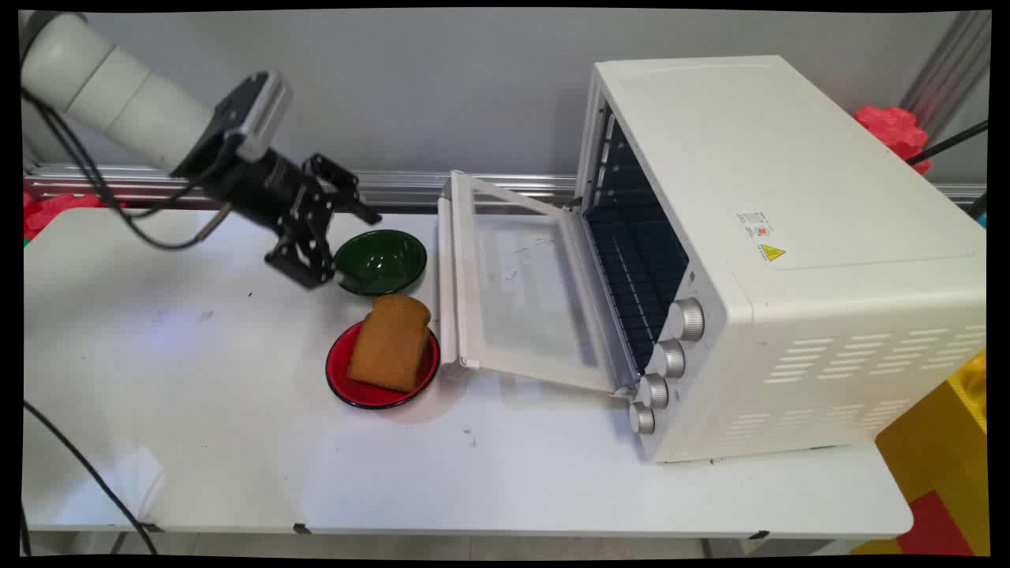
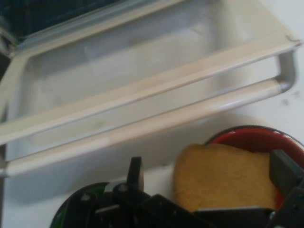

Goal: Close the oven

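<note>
My gripper (image 1: 349, 248) hangs open above the table, just left of a green bowl (image 1: 383, 260). In front of the bowl, a slice of brown toast (image 1: 390, 343) lies on a red plate (image 1: 339, 377). To the right stands a white toaster oven (image 1: 789, 237) with its glass door (image 1: 521, 292) folded down and its handle (image 1: 446, 268) towards the plate. In the hand view the open gripper (image 2: 209, 172) frames the toast (image 2: 223, 175) on the red plate (image 2: 256, 138), with nothing between the fingers (image 2: 135, 172). The door handle (image 2: 142, 129) lies beyond, and the bowl (image 2: 71, 213) is at the bottom left.
Four silver knobs (image 1: 667, 359) run down the oven's front. A metal rail (image 1: 394, 185) runs along the wall behind the table. A red object (image 1: 892, 126) sits at the back right, yellow and red blocks (image 1: 947, 450) beyond the table's right edge. A black cable (image 1: 79, 465) crosses the near left corner.
</note>
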Tool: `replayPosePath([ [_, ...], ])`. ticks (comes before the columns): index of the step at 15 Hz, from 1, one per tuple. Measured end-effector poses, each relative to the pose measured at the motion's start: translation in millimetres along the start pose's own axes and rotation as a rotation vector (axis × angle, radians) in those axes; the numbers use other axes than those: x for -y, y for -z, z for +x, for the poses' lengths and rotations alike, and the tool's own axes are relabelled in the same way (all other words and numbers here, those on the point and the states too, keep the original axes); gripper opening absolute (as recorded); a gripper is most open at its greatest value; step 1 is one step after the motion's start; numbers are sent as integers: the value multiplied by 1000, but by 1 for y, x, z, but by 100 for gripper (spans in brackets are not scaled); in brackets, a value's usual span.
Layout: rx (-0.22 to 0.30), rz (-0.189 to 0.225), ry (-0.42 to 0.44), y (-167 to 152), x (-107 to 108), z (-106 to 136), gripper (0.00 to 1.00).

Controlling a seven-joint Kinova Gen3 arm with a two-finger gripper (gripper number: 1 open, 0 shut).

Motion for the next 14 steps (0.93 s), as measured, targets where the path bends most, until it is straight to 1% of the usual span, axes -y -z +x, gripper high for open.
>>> replayPosePath([
  [3, 19, 23, 61, 5, 30, -6, 100],
  [6, 40, 25, 116, 4, 55, -15, 100],
  [11, 54, -7, 167, -16, 93, -31, 100],
  [14, 58, -26, 184, -26, 100, -37, 100],
])
